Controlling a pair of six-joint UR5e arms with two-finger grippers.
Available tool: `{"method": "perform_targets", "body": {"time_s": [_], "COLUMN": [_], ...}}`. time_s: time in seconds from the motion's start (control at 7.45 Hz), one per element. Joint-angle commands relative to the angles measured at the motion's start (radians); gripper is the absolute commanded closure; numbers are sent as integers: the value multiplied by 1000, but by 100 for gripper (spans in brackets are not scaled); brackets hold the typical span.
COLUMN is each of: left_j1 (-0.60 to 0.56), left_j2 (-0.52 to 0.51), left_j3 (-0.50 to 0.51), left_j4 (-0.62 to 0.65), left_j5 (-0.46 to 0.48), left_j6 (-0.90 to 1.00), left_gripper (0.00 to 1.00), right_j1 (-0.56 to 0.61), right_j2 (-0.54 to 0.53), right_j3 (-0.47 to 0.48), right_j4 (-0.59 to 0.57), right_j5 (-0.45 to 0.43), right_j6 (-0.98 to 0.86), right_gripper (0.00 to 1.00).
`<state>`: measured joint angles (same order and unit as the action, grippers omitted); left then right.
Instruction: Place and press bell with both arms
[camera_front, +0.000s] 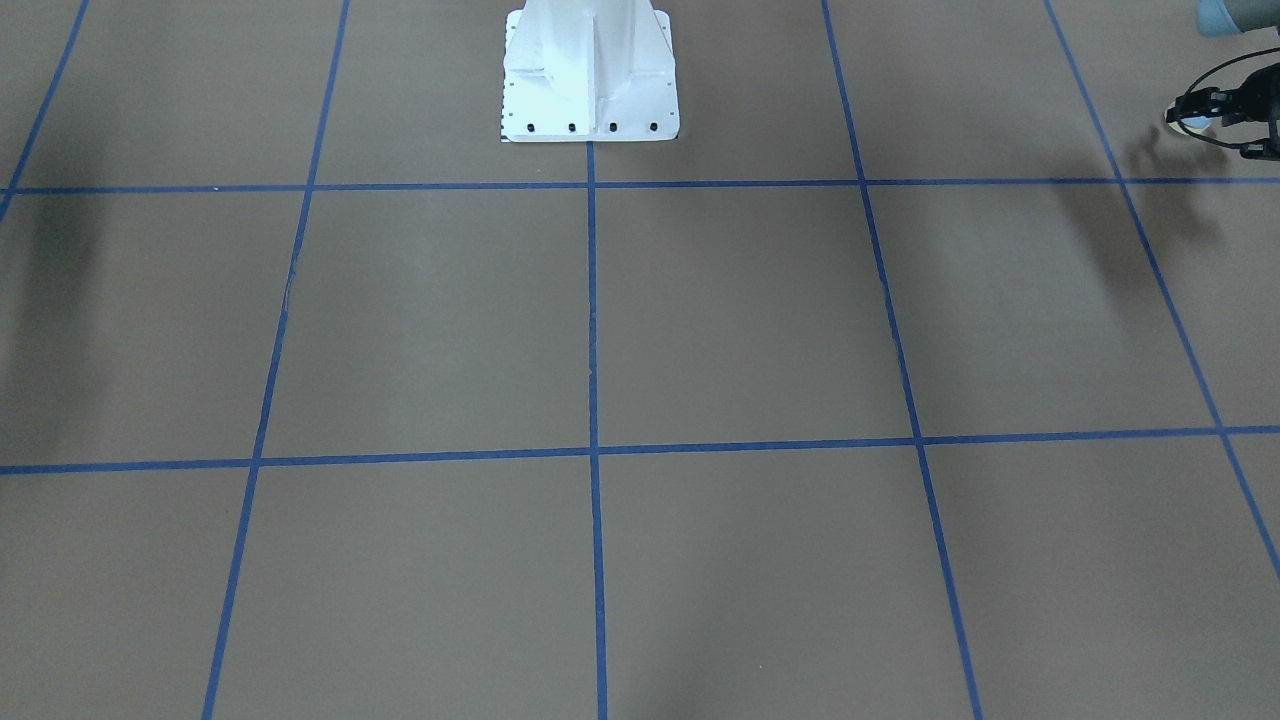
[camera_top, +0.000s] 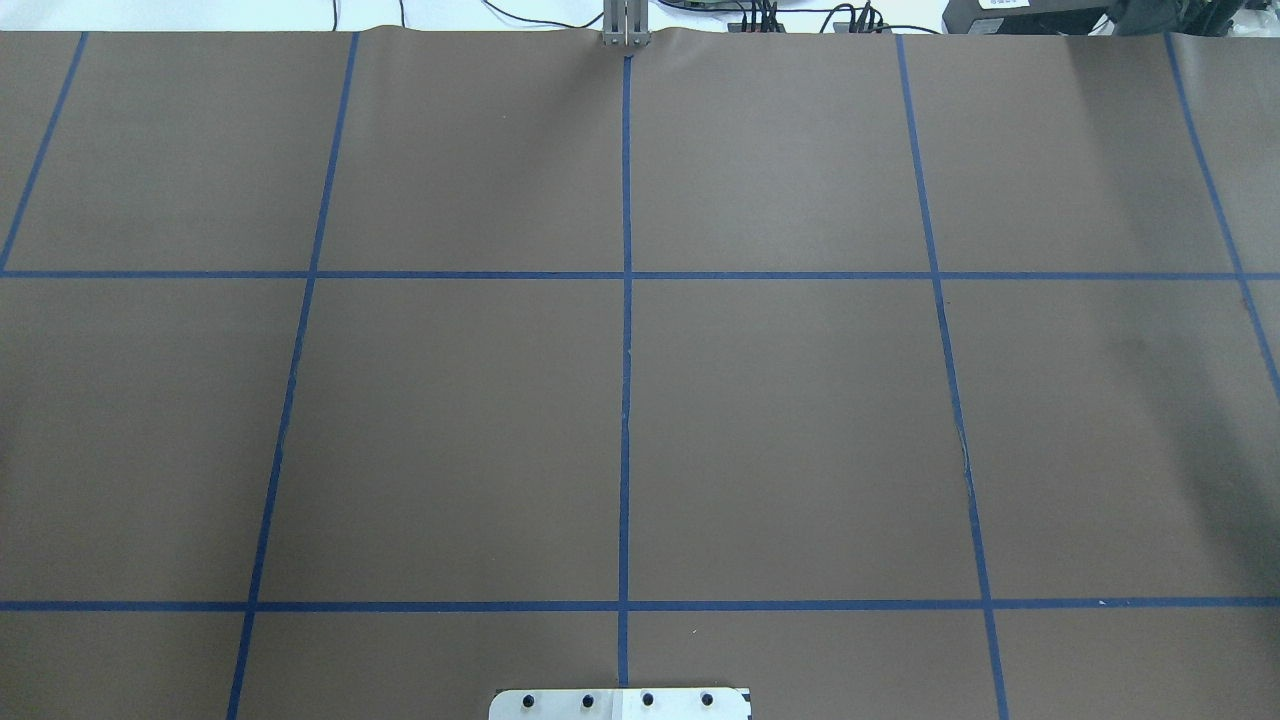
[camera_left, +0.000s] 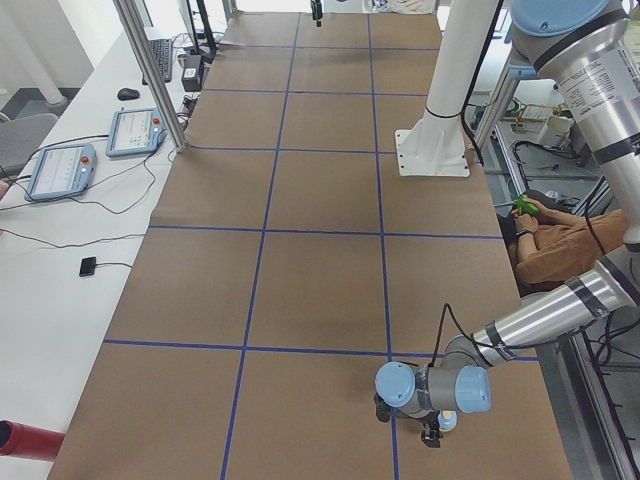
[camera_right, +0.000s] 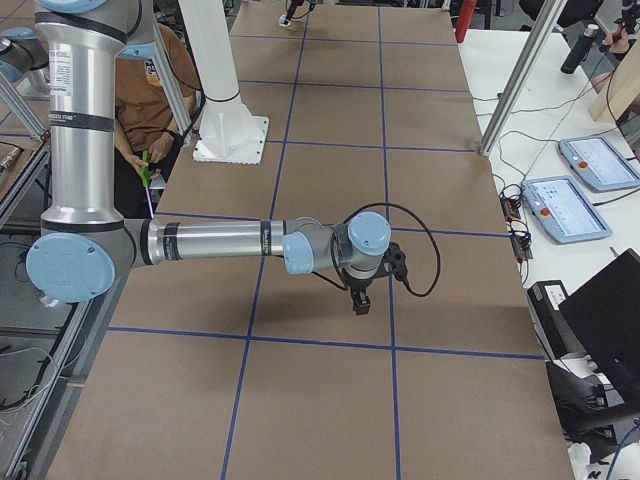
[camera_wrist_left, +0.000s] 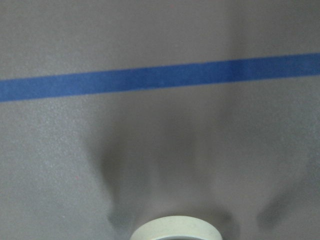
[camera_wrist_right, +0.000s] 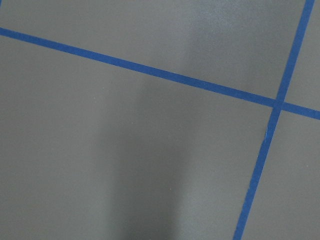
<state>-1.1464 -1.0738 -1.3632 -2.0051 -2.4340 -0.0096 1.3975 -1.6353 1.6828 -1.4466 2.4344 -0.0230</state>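
Observation:
The bell (camera_front: 1193, 124) is light-blue with a cream base, at the far right edge of the front-facing view. My left gripper (camera_front: 1203, 112) hangs open right over it, just above the brown table, where it casts a shadow. Its cream rim shows at the bottom of the left wrist view (camera_wrist_left: 176, 228). From the left side, the left gripper (camera_left: 432, 435) and the bell (camera_left: 447, 421) are near the table's near end. My right gripper (camera_right: 360, 303) hangs over a blue tape line. It shows only in the side views, so I cannot tell whether it is open or shut.
The white pedestal (camera_front: 590, 80) is bolted at the robot's edge of the table (camera_top: 780, 420), which has a blue tape grid. An operator (camera_left: 555, 240) sits beside that edge. Tablets (camera_left: 60, 170) and cables lie on the white side table. Aluminium posts (camera_left: 150, 70) stand there.

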Motion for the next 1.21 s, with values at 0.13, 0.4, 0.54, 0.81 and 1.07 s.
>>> {"method": "perform_targets", "body": {"time_s": [0.13,0.4,0.54,0.81,1.07], "left_j1": [10,13,14,16,20], "left_j2": [0,0,0,0,-3], "left_j3": [6,15,15,15,7], "left_j4": [2,0,0,0,-4], "left_j5": [-25,-23,-23,-23,-25], "left_j6": [-13,-13,-13,-13,-13], "left_gripper": [1,3,11,35,80], "right_j1": [0,0,0,0,1], "right_j2": [0,0,0,0,-3], "right_j3": [0,3,5,21,35], "right_j4": [0,0,0,-2,-3], "right_j5": [2,2,2,3,2], "right_j6": [0,0,0,0,0], "right_gripper": [0,0,0,0,0]}}
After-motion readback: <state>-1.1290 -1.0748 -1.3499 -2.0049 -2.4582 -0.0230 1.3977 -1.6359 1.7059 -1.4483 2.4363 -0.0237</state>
